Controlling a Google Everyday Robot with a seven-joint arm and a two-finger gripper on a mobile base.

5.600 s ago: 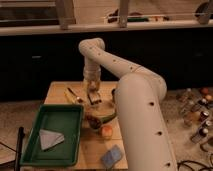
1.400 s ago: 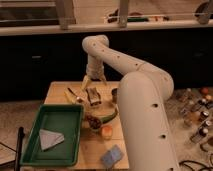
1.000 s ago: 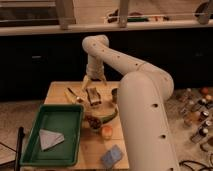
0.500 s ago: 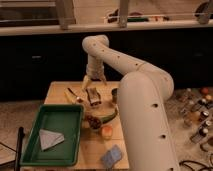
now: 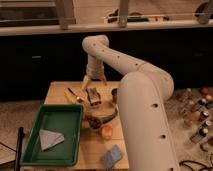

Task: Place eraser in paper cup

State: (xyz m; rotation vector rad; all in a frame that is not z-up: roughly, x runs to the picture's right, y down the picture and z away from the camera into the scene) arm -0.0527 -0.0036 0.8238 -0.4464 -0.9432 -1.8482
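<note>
1. reached from the lower right of the frame up and over to the centre: white arm (image 5: 132,75), ending in the gripper (image 5: 93,83) above the far middle of the wooden table (image 5: 60,91).
2. hung well above a small dark object (image 5: 93,95) lying on the table, jaws spread apart and pointing down, nothing seen between them.
3. could not tell whether that dark object was the eraser.
4. stood just right of it, near the arm's edge: a dark cylindrical cup (image 5: 114,95), possibly the paper cup, partly hidden.
5. lay left of the gripper: a yellowish item with a dark stick (image 5: 73,95).
6. sat at lower left: green tray (image 5: 62,132) holding a grey cloth (image 5: 50,139).
7. rested at centre bottom: a green curved piece (image 5: 107,116), an orange-red fruit (image 5: 106,131) and a blue-grey sponge (image 5: 112,156).
</note>
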